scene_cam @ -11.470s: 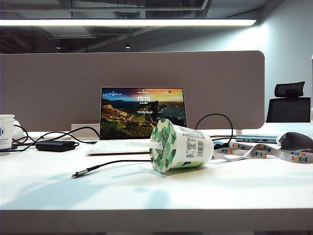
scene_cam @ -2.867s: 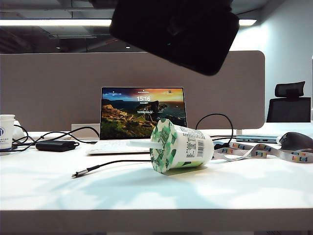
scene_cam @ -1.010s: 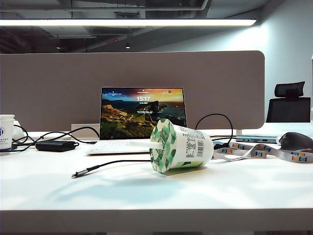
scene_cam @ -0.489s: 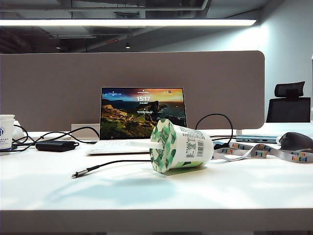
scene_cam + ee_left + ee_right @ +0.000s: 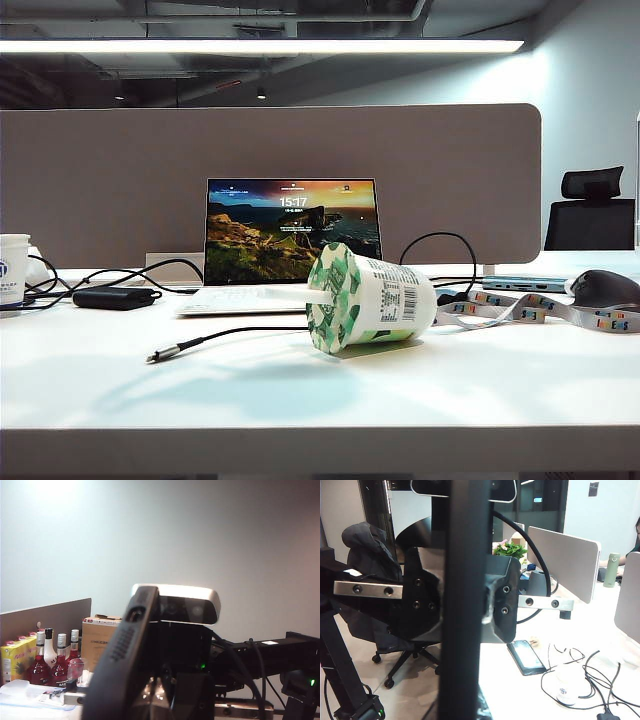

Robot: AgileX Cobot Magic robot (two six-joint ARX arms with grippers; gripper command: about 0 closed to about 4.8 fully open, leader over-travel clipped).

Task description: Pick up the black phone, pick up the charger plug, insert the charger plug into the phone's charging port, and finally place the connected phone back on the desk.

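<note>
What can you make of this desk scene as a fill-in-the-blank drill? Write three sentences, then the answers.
The yoghurt cup lies on its ___ in front of the laptop.
The charger plug rests on the ___, in neither gripper.
The left gripper and the right gripper appear only in wrist views, not the ___ view.
Missing: side; desk; exterior.

Neither of my grippers shows above the desk (image 5: pixel 320 400) in the exterior view. In the right wrist view the black phone (image 5: pixel 465 600) stands edge-on against the lens: blurred, both ends cut off, the right gripper's clamped fingers on it hidden. The left gripper (image 5: pixel 155 702) shows sharply behind the phone, but I cannot read its jaws. At the desk's left edge a mug (image 5: pixel 12 270) is cropped; the black cable (image 5: pixel 250 332) vanishes behind the yoghurt cup (image 5: pixel 370 300).
</note>
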